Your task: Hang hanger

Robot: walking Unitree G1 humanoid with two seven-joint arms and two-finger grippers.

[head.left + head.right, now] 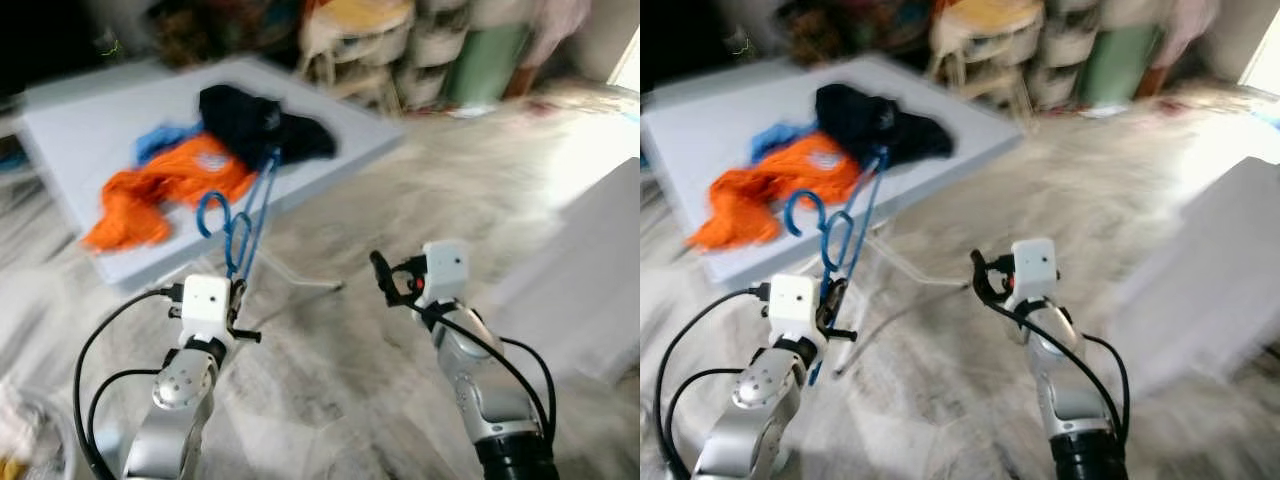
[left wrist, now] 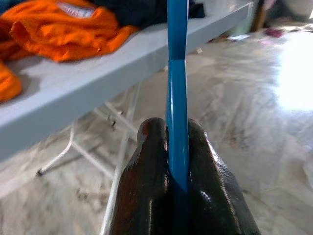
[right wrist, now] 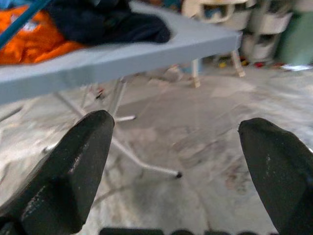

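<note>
Gripping the blue hanger (image 1: pixel 243 222), left hand (image 2: pixel 177 161) is clenched; right hand (image 3: pixel 178 161) gapes.

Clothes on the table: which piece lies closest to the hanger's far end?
The black garment. The blue hanger, clamped in the left gripper, reaches its edge; the orange garment lies beside it, nearer the table's corner.

Home room, marble floor (image 1: pixel 400 340), clothes (image 1: pixel 160 190) on folding table (image 1: pixel 90 130), stacked baskets (image 1: pixel 430 40)

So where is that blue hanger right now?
The blue hanger is clamped in the left gripper on the robot's left, raised in front of the grey table with the orange garment.
</note>
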